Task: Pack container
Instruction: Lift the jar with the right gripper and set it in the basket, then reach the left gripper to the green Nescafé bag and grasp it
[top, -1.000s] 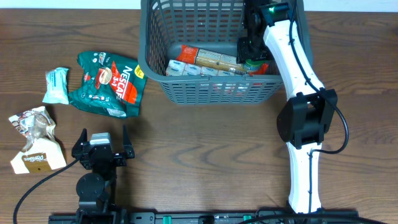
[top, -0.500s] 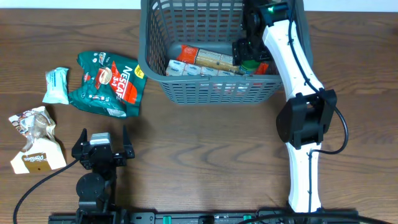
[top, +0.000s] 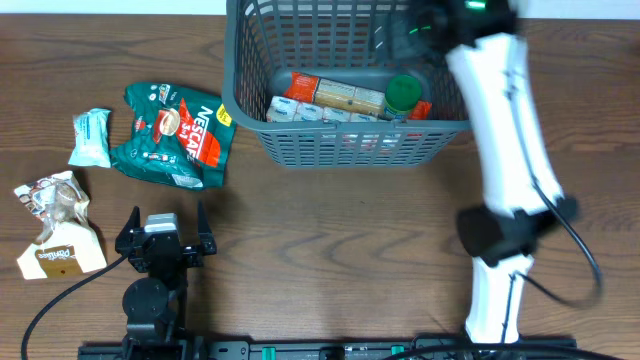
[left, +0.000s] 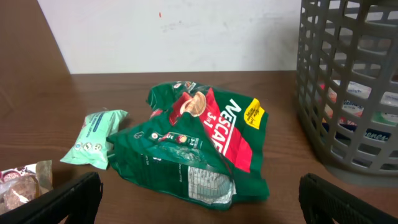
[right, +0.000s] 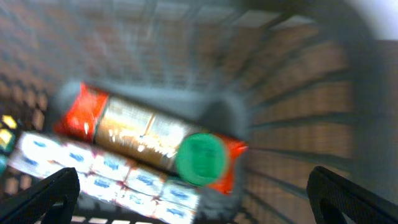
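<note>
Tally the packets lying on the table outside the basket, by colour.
Green: 2 (Nescafe pouch, mint packet)
Brown and white: 1 (snack bag)
Total: 3

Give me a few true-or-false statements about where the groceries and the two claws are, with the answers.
1. The Nescafe bag lies in the basket. False: it lies on the table, left of the basket.
2. A green lid shows inside the basket. True.
3. The left gripper holds the mint packet. False: it is open and empty, and the packet lies on the table apart from it.
4. The right gripper is open, with the basket's contents below it. True.
</note>
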